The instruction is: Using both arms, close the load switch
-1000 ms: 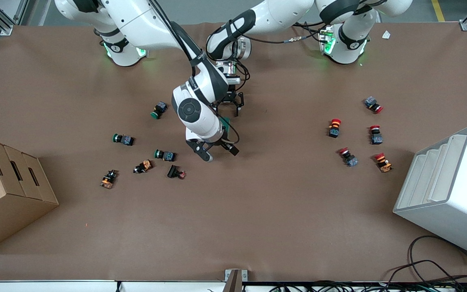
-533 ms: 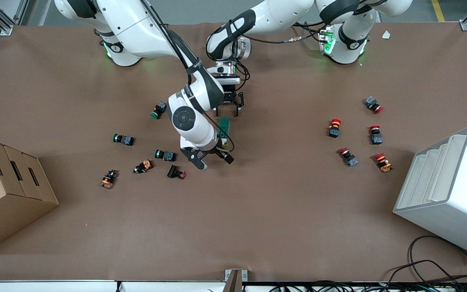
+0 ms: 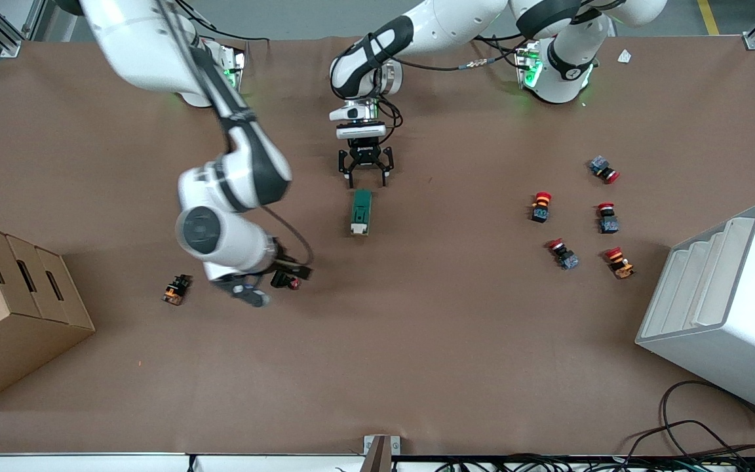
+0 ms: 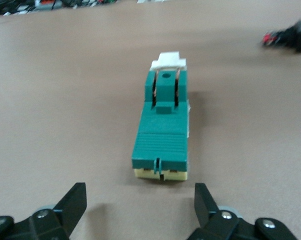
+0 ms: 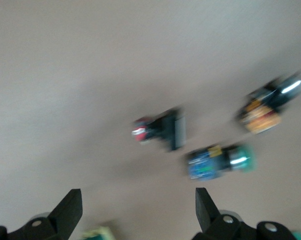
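The load switch, a dark green block with a cream lever end toward the front camera, lies flat mid-table. In the left wrist view the load switch lies straight ahead of the fingers, its white lever at the end away from them. My left gripper is open and empty, just off the switch's green end, not touching; it also shows in the left wrist view. My right gripper is open and empty over a black and red push button. In the right wrist view the push buttons are blurred by motion.
Push buttons lie under the right hand, and an orange one beside it. Red push buttons lie toward the left arm's end, near a white rack. A cardboard box stands at the right arm's end.
My right arm has swung away from the load switch toward its own end of the table, uncovering the switch. My left gripper has stayed in place, open.
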`<state>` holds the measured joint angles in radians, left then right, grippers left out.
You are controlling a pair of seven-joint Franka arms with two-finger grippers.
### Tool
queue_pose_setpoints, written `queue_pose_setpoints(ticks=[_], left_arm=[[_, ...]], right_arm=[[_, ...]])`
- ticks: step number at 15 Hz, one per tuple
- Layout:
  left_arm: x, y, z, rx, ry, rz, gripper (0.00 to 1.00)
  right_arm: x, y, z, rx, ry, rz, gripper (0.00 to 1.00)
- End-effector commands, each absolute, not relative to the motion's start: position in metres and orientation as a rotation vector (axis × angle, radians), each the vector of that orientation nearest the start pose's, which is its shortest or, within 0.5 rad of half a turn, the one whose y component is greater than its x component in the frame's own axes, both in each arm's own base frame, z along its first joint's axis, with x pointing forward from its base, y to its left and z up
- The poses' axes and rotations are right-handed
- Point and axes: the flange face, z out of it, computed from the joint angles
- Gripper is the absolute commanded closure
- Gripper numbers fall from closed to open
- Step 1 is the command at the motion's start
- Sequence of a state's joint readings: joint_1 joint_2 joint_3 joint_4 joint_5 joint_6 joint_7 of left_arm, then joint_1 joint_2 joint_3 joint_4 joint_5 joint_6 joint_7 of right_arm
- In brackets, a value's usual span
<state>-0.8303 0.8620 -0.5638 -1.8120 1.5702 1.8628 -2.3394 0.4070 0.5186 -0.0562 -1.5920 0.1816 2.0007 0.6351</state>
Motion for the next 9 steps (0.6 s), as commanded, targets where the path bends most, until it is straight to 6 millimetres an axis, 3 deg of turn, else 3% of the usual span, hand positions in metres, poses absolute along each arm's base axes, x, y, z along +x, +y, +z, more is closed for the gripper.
queue_pose_setpoints(ticks=[1,5,7,9], left_arm=[[0.205,-0.599,0.153,-2.706,0.035,-1.103,0.05],[0.246,-0.608,0.226,-2.734,-0.037,-0.967,0.05],[0.273,-0.608,0.282,-2.774,-0.052,-0.84,0.04],[0.317,-0.6,0.346,-2.838,-0.029,-0.692,0.02]], right_arm=[[0.63,0.184,0.374,-3.094,0.312,0.253,0.0],[0.643,0.091,0.441,-3.166,0.041,0.368,0.0],[0.647,0.047,0.471,-3.177,-0.025,0.388,0.0],[0.648,0.001,0.494,-3.156,-0.017,0.394,0.0]])
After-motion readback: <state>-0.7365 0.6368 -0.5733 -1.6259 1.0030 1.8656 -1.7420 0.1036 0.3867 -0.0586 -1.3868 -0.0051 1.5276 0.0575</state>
